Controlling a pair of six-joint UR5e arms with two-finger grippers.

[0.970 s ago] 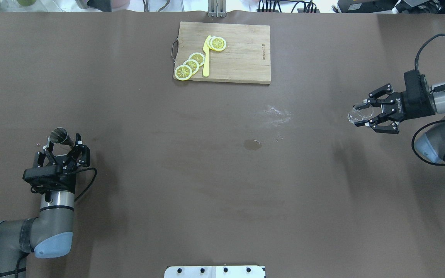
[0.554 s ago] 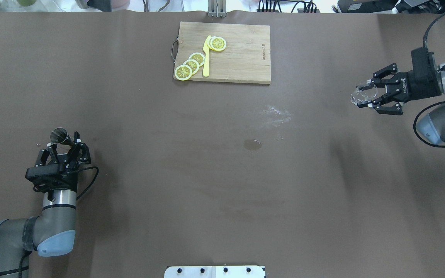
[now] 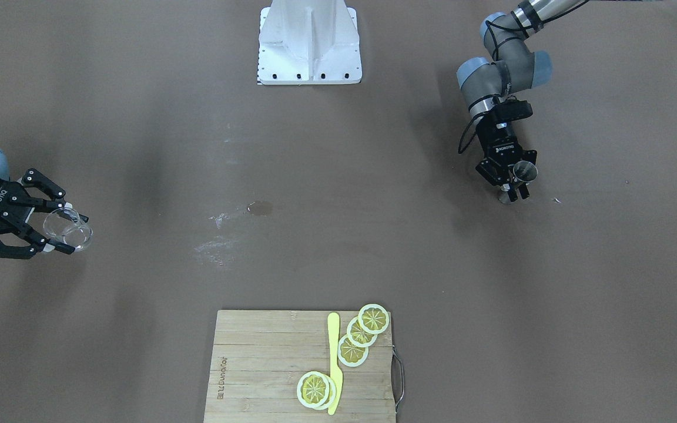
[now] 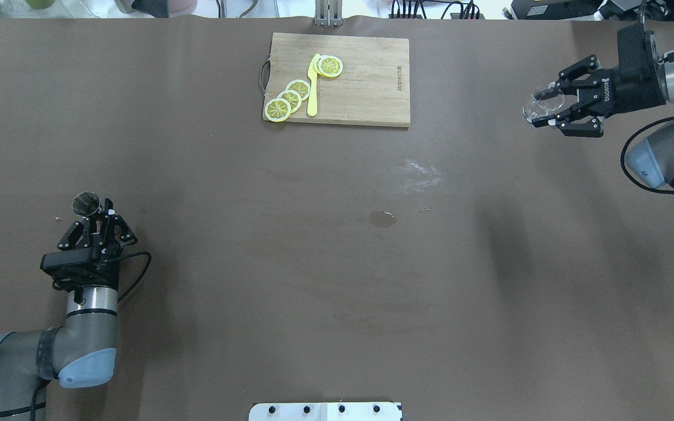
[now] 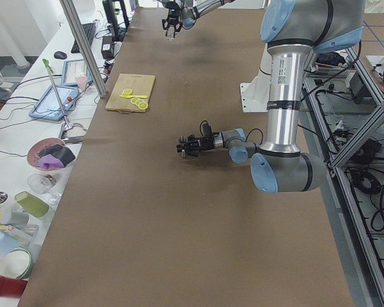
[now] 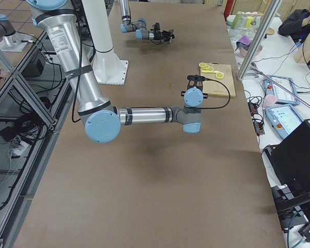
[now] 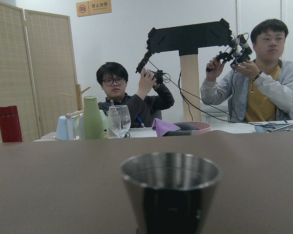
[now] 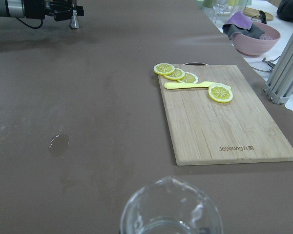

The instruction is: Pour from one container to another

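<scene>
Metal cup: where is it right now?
Overhead view, left side: the metal cup sits in the left end effector, far from the cutting board and the glass beaker in the right end effector.

Robotics lab: aluminium frame point(image 5: 83, 43), operators point(image 7: 263, 83) holding controllers point(image 7: 237, 48).
</scene>
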